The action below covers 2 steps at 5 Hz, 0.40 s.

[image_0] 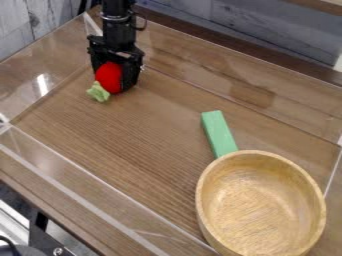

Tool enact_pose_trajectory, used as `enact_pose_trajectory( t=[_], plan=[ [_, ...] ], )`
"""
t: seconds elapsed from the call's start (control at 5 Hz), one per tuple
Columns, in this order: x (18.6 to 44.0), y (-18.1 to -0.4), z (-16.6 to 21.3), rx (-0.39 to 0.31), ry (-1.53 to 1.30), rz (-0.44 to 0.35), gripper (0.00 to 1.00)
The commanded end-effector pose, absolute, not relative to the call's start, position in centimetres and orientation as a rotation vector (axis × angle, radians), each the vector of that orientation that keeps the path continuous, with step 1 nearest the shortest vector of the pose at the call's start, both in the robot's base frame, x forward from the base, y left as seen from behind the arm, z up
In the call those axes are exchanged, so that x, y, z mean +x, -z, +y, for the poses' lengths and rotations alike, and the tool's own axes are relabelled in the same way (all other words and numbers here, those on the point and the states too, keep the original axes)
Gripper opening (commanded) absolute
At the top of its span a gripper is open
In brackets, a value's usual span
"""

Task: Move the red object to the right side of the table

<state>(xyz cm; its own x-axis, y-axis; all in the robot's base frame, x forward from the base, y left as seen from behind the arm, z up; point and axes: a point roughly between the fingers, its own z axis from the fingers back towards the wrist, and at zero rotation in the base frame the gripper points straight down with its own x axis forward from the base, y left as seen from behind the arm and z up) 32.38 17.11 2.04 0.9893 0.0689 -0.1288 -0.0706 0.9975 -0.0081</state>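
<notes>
The red object (108, 78), a small round toy fruit with a light green leafy base, lies on the left part of the brown wood-grain table (147, 140). My black gripper (115, 76) points straight down over it, open, with one finger on each side of the fruit. The fingers (134, 72) reach down close to the tabletop. Whether they touch the fruit I cannot tell. The leafy base sticks out at the lower left of the fingers.
A green rectangular block (218, 133) lies right of centre. A round light wooden bowl (261, 207) stands at the front right. Low clear acrylic walls (40, 85) run round the table's edges.
</notes>
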Motion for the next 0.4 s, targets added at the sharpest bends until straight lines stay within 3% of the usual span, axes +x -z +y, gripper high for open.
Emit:
enact_pose_trajectory(
  t=[0.0, 0.2],
  plan=[
    [32.2, -4.2, 18.1, -0.016, -0.047, 0.084, 1.00],
    [31.6, -5.0, 16.9, -0.040, -0.065, 0.079, 1.00]
  ],
)
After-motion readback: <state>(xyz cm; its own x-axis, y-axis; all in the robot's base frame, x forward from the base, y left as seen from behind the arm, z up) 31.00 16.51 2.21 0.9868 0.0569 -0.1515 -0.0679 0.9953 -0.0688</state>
